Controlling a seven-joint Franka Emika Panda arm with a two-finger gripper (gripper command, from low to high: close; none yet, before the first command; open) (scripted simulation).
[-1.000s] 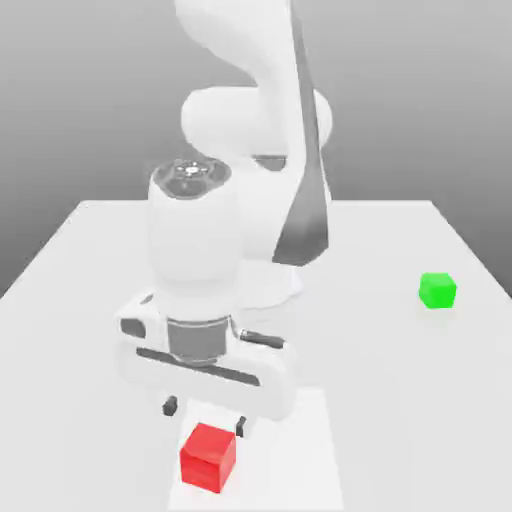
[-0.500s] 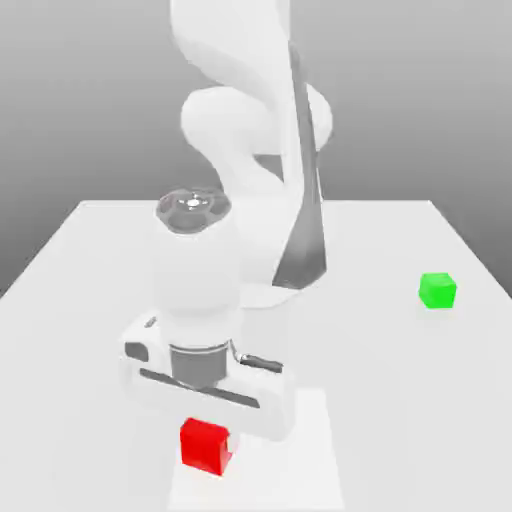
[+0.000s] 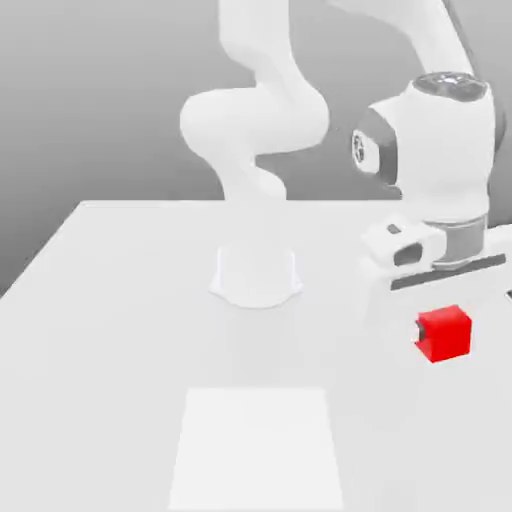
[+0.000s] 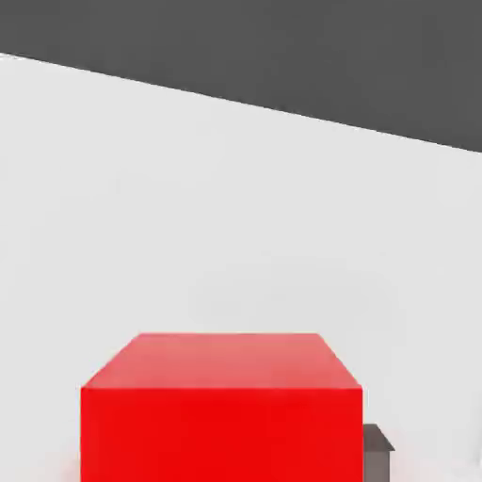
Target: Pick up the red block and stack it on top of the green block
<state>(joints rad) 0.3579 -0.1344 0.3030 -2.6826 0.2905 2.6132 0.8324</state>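
Relocated since a second ago: arm, gripper (image 3: 446, 322) and red block (image 3: 444, 334), from the table's near edge to the exterior view's right, block lifted off the white table (image 3: 120, 330). Markings: none legible. Gripper: clamped on red block. Green block: hidden.

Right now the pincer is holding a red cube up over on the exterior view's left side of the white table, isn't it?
Not quite. The pincer does hold the red cube up off the white table, but over on the exterior view's right side, not its left. The exterior view shows this.
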